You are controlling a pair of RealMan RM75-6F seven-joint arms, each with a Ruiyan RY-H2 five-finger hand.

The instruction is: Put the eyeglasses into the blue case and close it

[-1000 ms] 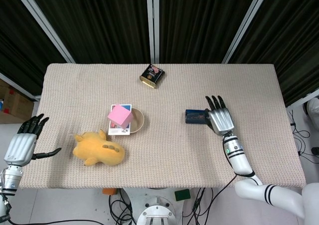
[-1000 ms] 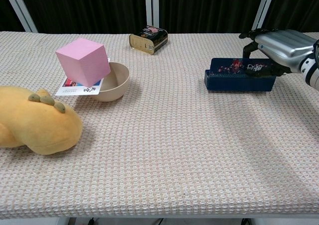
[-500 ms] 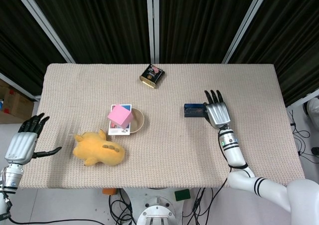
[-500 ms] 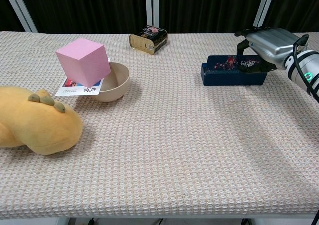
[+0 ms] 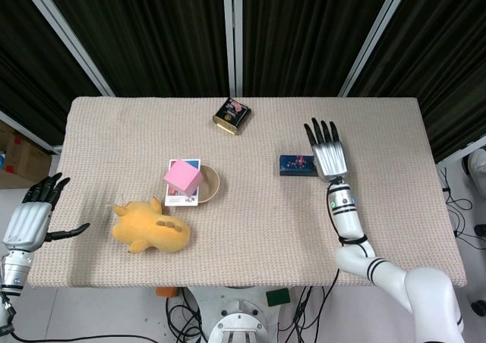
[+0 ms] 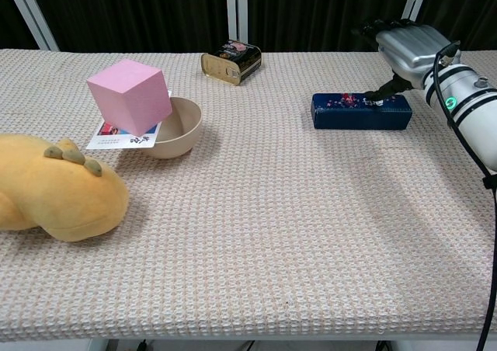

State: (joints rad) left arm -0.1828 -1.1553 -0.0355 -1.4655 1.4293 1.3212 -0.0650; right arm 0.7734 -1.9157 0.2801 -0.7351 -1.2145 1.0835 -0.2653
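The blue case (image 5: 298, 165) lies shut and flat on the table's right half, its patterned lid facing up (image 6: 361, 110). No eyeglasses show in either view. My right hand (image 5: 326, 149) hovers just right of and above the case, fingers straight and spread toward the far edge. In the chest view the right hand (image 6: 404, 44) is raised, and only its thumb reaches down to the lid's right end. My left hand (image 5: 30, 218) hangs off the table's left edge, fingers apart and holding nothing; the chest view does not show it.
A yellow plush toy (image 5: 150, 233) lies at the front left. A pink cube (image 5: 183, 177) leans on a beige bowl (image 5: 210, 184) and a card in the middle. A dark tin (image 5: 231, 115) sits near the far edge.
The case's lid has gone from standing open to shut. My right hand rose and slid toward the far edge, its fingers leaving the lid. The left hand stayed almost still.
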